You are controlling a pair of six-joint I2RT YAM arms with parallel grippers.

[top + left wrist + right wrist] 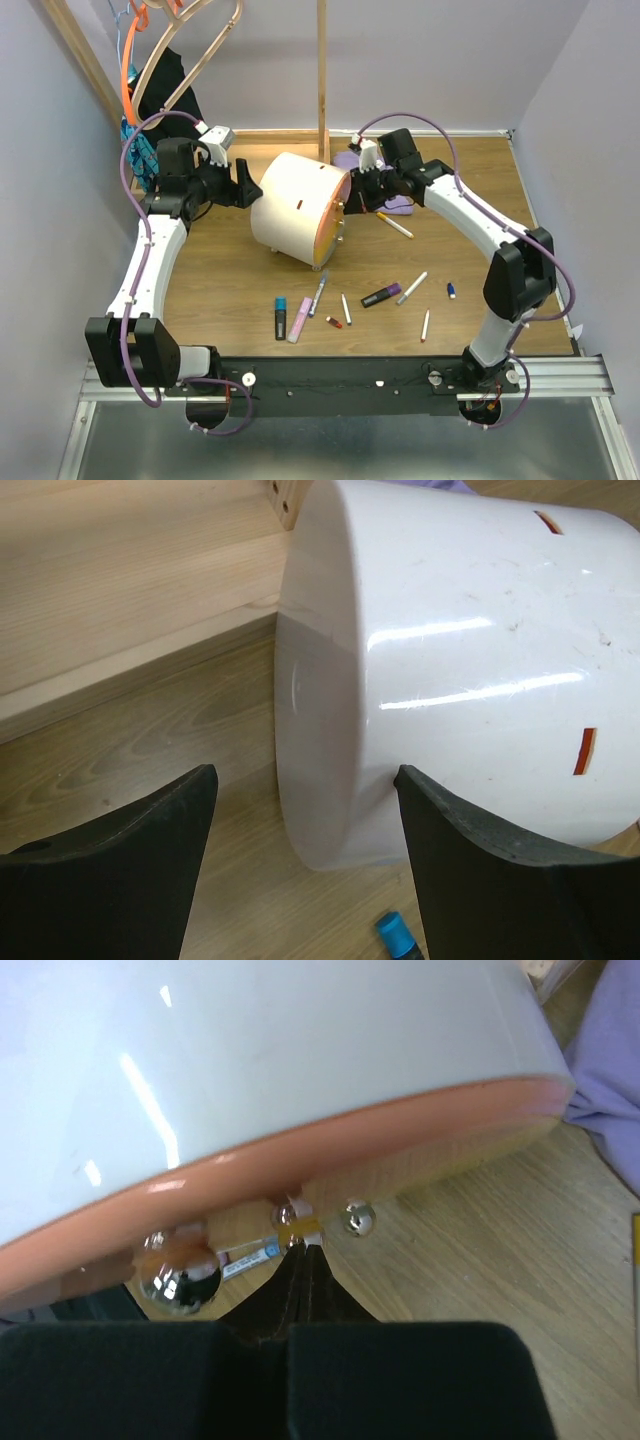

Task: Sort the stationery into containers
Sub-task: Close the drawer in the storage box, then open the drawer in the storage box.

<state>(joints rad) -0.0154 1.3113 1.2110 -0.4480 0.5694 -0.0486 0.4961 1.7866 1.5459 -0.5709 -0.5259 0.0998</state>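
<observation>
The wooden tabletop (220,270) is carrying a cream-white drum (295,205), which is lying on its side toward the back, its orange face (335,215) turned to the right arm. The left hand (243,185) is hovering just beside the drum's plain end, its fingers (120,870) spread wide and grasping nothing. The right hand (368,182) is reaching in at the orange face. It is clenched, with its tips meeting at a small yellowish tab (296,1232) near the shiny feet (180,1282); whether the tab is actually pinched is hard to tell. A purple cloth (400,205) is lying just beside that hand. The stationery is lying loose on the tabletop in front of the drum: a pink marker (300,320), a blue-capped marker (281,318), a black marker (381,296) and white pens (412,288).
</observation>
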